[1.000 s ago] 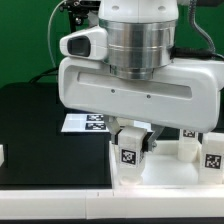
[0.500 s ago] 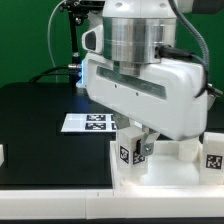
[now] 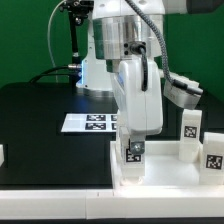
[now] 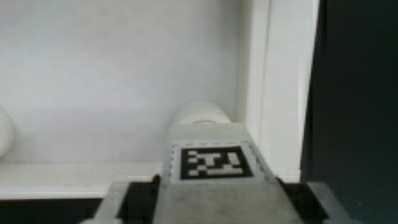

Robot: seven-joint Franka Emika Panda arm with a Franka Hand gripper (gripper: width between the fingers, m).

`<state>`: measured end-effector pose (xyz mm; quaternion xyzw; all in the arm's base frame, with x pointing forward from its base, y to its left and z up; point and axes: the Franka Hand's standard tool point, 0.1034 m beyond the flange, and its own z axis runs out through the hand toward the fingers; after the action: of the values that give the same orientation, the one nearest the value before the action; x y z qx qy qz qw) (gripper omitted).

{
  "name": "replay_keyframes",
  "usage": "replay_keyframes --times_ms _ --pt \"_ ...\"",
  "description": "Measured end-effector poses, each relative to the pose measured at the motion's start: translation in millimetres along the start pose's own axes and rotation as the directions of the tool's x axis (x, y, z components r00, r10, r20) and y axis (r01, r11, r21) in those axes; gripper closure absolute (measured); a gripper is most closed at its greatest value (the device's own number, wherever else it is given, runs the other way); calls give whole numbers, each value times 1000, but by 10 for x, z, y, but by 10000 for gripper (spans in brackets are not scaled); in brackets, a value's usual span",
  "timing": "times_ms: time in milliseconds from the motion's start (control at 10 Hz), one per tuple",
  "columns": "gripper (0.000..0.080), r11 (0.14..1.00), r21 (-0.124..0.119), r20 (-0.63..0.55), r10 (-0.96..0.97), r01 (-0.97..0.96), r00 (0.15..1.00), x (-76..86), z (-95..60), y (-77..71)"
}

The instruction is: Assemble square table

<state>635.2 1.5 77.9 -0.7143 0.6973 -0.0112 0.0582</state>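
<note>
While the arm stands upright over the near part of the work area, its gripper [image 3: 133,150] pinches one tagged white leg [image 3: 132,152] between both fingers, jaws part-way closed on it. Exterior view: the held leg is upright, its black-and-white tag facing the camera, low over the white square tabletop [image 3: 165,170], close to that slab's corner on the exterior view's left; contact between leg and slab cannot be confirmed. Wrist view: the same leg [image 4: 212,140] fills the centre, tag readable, dark finger pads [image 4: 128,200] on either side of it, white slab surface [image 4: 107,80] and its raised rim behind. A rounded white form at that picture's edge cannot be identified. Two more tagged legs stand upright toward the exterior view's right: one [image 3: 190,128] farther back, one [image 3: 214,156] nearer the frame edge, both apart from the held leg. The marker board [image 3: 88,122] lies flat on the black table [image 3: 40,130], behind the slab and toward the exterior view's left, partly hidden by the arm. A small white object [image 3: 2,154] sits at the far left edge, cut off. The arm's body blocks the area directly behind the gripper.
</note>
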Motion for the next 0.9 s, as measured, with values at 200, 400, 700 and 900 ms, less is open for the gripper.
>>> replay_keyframes --times_ms 200,400,700,900 --pt "363 949 -5 -13 -314 314 949 -26 -1 -14" --pt "235 827 -16 -22 -562 562 827 -38 26 22" --pt "154 724 -17 -36 -690 690 723 21 32 27" --pt "151 461 -39 -27 -888 887 460 -22 48 38"
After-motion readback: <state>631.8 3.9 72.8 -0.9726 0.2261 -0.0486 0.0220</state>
